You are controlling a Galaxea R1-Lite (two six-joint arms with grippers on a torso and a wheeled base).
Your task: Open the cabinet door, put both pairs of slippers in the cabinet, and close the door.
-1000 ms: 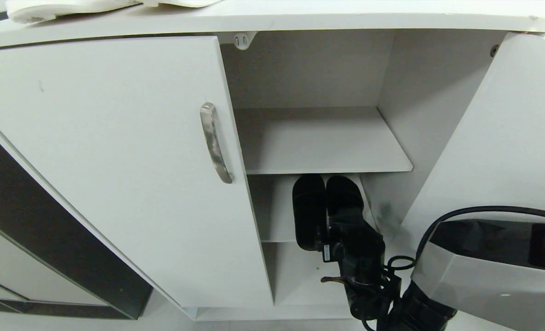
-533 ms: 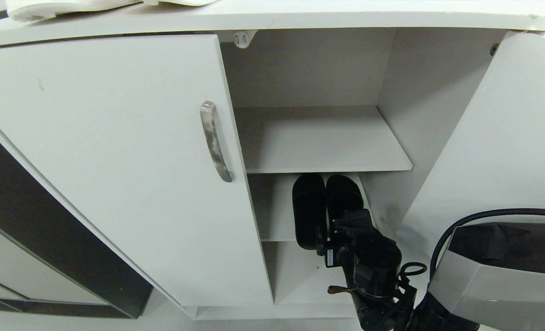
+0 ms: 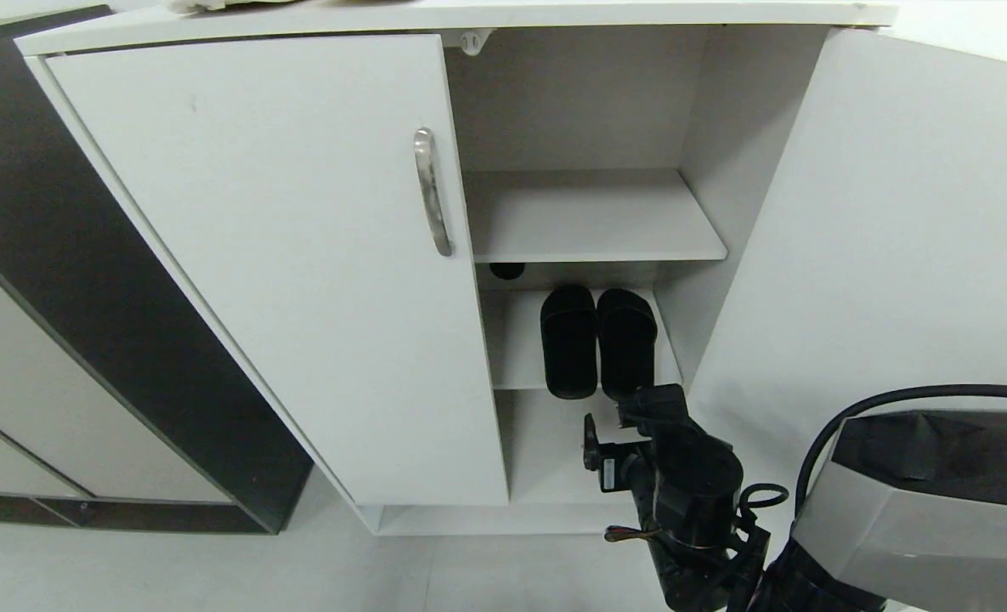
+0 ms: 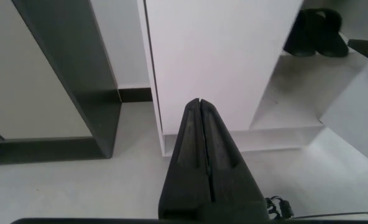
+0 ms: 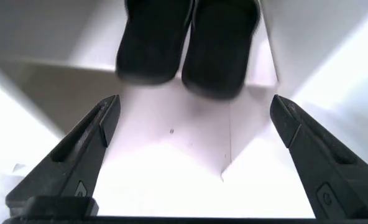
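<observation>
A pair of black slippers (image 3: pixel 596 340) lies side by side on the middle shelf (image 3: pixel 516 340) of the white cabinet, toes pointing inward. My right gripper (image 3: pixel 623 418) hangs open just in front of and below them, level with the bottom compartment, holding nothing. In the right wrist view the slippers (image 5: pixel 190 37) sit beyond its spread fingers (image 5: pixel 103 121). The right cabinet door (image 3: pixel 877 212) stands open. In the left wrist view my left gripper (image 4: pixel 199 106) is shut and empty, low over the floor before the closed left door (image 4: pixel 221 56).
The left door (image 3: pixel 299 255) carries a metal handle (image 3: pixel 431 191). The upper shelf (image 3: pixel 592 217) is bare. A dark panel (image 3: pixel 87 255) flanks the cabinet on the left. Something white (image 3: pixel 223 4) lies on the cabinet top. Pale floor (image 3: pixel 214 569) spreads in front.
My right gripper has drawn back out of the cabinet, away from the slippers, which stay on the shelf. The head camera has pulled back, so the cabinet looks smaller.
</observation>
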